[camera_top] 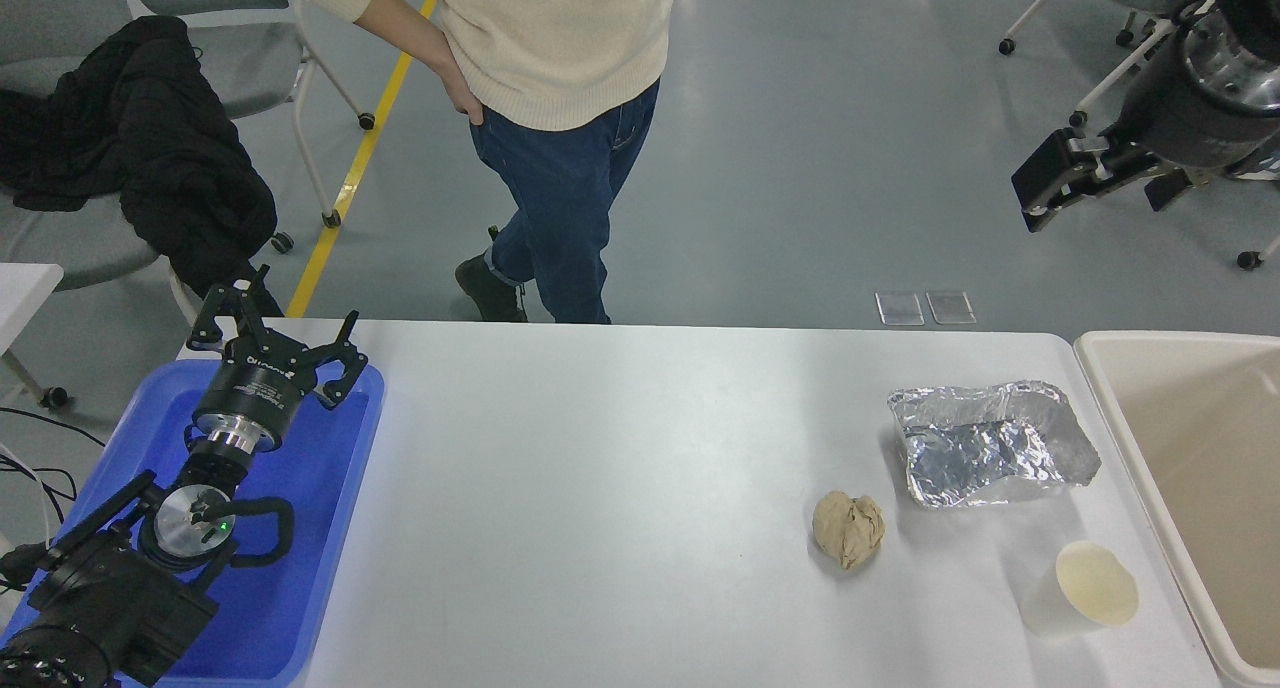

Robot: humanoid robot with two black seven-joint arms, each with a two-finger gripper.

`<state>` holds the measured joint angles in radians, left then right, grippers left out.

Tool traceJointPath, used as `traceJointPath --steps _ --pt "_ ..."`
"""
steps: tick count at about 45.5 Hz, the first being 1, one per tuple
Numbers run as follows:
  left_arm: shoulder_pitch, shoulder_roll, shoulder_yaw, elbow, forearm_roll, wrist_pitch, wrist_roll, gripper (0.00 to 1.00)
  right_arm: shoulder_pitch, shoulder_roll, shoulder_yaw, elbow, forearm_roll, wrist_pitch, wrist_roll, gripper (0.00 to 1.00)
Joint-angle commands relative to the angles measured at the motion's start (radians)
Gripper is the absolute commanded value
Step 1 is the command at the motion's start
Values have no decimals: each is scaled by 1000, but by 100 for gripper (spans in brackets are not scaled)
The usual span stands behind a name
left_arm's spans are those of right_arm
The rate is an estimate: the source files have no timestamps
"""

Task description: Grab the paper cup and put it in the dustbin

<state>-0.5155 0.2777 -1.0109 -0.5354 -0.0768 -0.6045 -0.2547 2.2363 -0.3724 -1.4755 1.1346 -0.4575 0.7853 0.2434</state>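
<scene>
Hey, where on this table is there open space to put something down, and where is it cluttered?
The widest bare stretch of the table runs between the blue tray at the left and the tan paper wad. The right end is crowded: the foil tray, the wad and the paper cup sit close together beside the dustbin. The left end effector hangs over the blue tray.

Glossy grey floor, wheeled chairs

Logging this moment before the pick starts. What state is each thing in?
paper cup: upright on table, empty, untouched
dustbin: open, visible part empty
foil tray: crumpled, empty
paper wad: crumpled, on table
left pincer: open, parked over blue tray
right pincer: raised, holding nothing
</scene>
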Motion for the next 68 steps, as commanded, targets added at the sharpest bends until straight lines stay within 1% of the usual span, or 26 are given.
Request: traceJointPath --steps 1,14,26,37,46,51,56,63,68 --pt "0 0 0 0 0 0 0 100 -69 -95 -46 2 -9 0 0 100" --pt "0 0 0 0 0 0 0 100 -181 -223 -37 -10 23 0 0 100" --pt "0 0 -2 0 0 0 0 100 -317 -249 -23 -3 30 0 0 99" --pt "0 0 -2 0 0 -1 0 100 -464 -257 132 1 10 0 -1 99" --pt "0 0 -2 0 0 -1 0 100 -564 -252 280 4 -17 0 -19 100" --pt "0 0 -2 0 0 -1 0 100 -596 -252 305 -3 -20 0 -24 96" --pt "0 0 -2 0 0 -1 0 100 -633 -252 305 -3 -20 0 -27 96" --pt "0 0 -2 0 0 -1 0 100 -673 -260 299 -3 -41 -47 -70 96" --pt "0 0 -2 0 0 -1 0 100 -696 -260 302 -3 -78 -95 -75 96"
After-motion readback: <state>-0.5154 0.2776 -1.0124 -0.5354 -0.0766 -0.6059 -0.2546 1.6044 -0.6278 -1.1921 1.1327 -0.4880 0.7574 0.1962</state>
